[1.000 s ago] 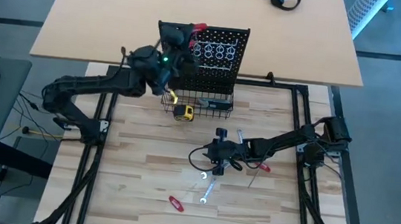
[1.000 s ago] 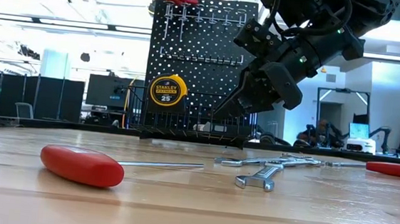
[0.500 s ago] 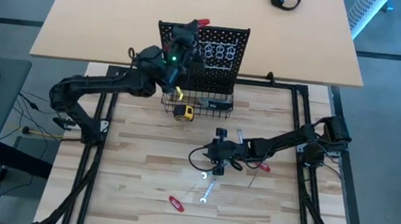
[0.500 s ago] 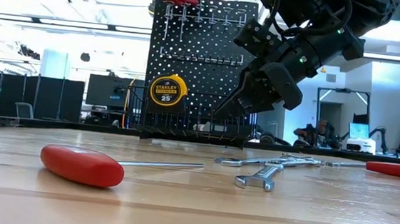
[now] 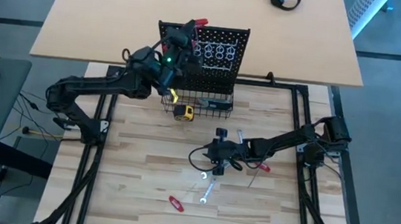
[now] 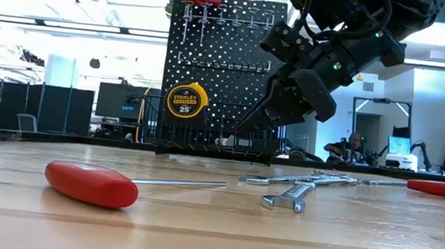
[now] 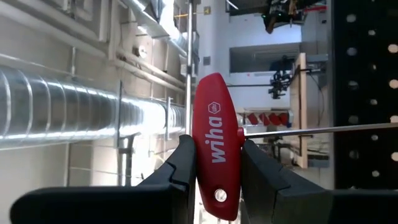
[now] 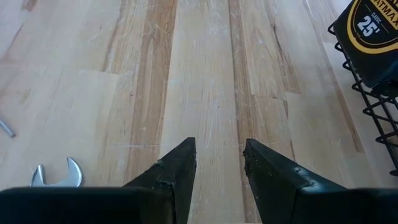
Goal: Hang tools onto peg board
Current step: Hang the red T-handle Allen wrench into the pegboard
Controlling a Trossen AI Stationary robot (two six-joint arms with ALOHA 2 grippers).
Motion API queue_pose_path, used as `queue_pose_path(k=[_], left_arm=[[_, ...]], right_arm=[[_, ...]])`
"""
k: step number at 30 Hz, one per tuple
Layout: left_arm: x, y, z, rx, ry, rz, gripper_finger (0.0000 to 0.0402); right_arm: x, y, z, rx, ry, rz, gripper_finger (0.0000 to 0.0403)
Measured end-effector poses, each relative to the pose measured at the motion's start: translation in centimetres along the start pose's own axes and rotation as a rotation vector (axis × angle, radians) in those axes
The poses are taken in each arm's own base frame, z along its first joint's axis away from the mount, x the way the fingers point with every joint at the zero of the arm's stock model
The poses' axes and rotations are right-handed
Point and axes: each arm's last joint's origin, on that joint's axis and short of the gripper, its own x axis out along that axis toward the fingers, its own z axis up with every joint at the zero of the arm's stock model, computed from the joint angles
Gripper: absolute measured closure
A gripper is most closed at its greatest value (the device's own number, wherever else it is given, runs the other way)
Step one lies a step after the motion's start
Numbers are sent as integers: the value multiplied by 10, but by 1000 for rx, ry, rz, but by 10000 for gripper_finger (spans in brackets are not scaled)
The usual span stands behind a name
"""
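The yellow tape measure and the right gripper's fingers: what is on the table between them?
Nothing: in the right wrist view, only bare wood table lies between the right gripper and the tape measure in its wire basket.

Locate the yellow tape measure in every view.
High view: yellow round tape measure at the black wire basket's front, below the upright black perforated peg board.
Low view: centre-left, in front of the peg board.
Left wrist view: not in it.
Right wrist view: top right corner.
Shared landmark: the wire basket.
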Motion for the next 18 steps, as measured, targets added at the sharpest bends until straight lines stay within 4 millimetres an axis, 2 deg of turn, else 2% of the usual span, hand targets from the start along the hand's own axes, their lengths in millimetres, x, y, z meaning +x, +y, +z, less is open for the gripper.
queue_pose_path(k=[5,18], left_arm=[[1,-10,4,38,-19,-61,330],[12,-24,-3,8,9,-135,330]], right_arm=[[0,0,0,0,0,0,255],[0,0,0,0,0,0,255]])
